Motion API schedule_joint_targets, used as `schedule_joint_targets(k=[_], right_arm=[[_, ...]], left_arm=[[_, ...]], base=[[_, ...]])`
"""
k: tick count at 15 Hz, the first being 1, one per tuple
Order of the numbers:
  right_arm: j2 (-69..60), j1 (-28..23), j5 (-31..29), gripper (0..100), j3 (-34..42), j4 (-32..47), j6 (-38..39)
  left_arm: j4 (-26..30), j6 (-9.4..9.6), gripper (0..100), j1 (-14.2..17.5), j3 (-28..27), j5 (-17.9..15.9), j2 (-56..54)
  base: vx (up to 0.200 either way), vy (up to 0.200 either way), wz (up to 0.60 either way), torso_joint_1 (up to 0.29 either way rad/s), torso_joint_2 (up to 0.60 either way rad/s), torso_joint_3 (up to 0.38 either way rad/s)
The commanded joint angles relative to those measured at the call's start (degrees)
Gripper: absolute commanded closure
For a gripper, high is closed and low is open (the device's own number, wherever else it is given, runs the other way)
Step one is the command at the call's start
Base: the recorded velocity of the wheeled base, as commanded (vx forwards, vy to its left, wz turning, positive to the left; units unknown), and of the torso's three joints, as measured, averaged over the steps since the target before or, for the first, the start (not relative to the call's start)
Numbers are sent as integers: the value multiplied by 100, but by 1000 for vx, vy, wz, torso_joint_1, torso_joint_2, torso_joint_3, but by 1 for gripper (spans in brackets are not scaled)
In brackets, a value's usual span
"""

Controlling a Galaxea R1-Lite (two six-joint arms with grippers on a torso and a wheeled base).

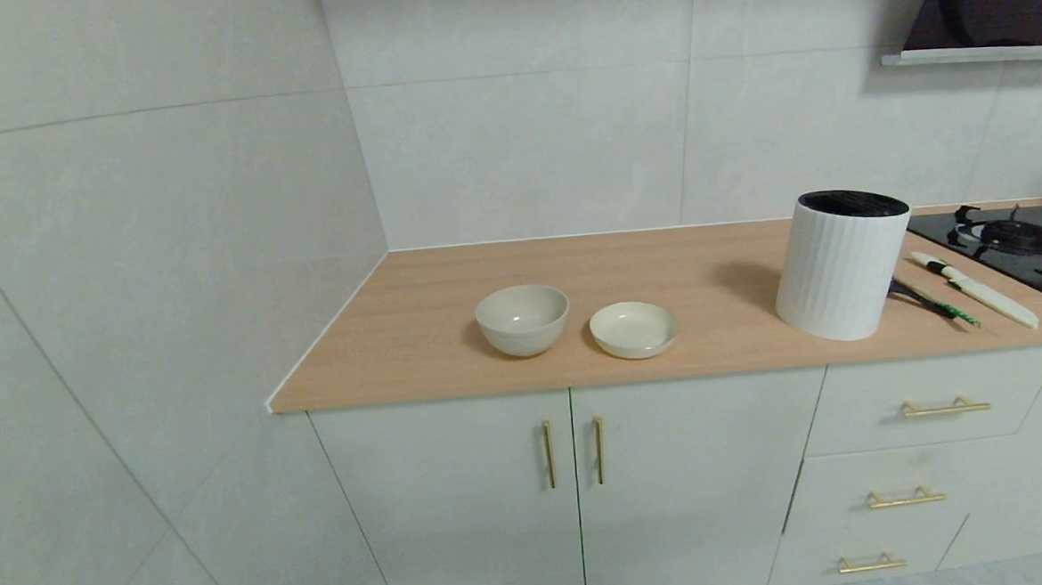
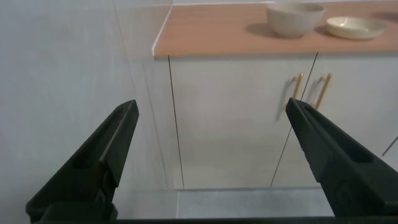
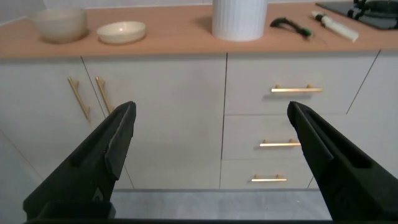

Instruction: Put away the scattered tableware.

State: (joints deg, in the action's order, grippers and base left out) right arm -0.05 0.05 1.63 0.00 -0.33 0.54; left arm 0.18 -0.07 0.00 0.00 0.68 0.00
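Deep, round, cream-coloured bowl point(image 1: 522, 319), upright and empty, on the light wood-grain table point(image 1: 398, 335), toward the front edge and above the white double cabinet doors point(image 1: 460, 492). Just beside it on the robot's right, not touching: shallow cream dish point(image 1: 633, 328), low-rimmed, upright, empty.

Well apart to the right, a tall white ribbed cylindrical holder point(image 1: 841, 267) with a dark top opening. Past the holder, flat on the table: a slim black-handled utensil point(image 1: 932, 302) with a green-striped end, partly hidden behind the holder. Next to that, a white knife point(image 1: 976, 289) with a dark band near its handle, close to the black gas hob point(image 1: 1018, 240).

Left hand point(image 2: 210, 106): two black fingers spread wide, nothing between them, touching nothing. Low, below table level, in front of the cabinet doors and facing the table's left corner.

Right hand point(image 3: 210, 107): fingers likewise spread wide, empty, clear of everything. Low as well, facing the white drawers point(image 3: 292, 112) with gold bar handles, with the bowl, dish and holder on the table above.
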Motion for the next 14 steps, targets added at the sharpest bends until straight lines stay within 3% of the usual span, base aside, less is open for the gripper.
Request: schedule_joint_targets(k=[1, 14], right_arm=[[5, 4, 4, 0, 0, -2, -1], [5, 4, 4, 0, 0, -2, 8]], left_arm=[[-1, -1, 0, 0, 0, 2, 0], [-1, -1, 0, 0, 0, 2, 0]], base=[[0, 0, 0, -227, 530, 295], [0, 0, 0, -201, 496, 290]])
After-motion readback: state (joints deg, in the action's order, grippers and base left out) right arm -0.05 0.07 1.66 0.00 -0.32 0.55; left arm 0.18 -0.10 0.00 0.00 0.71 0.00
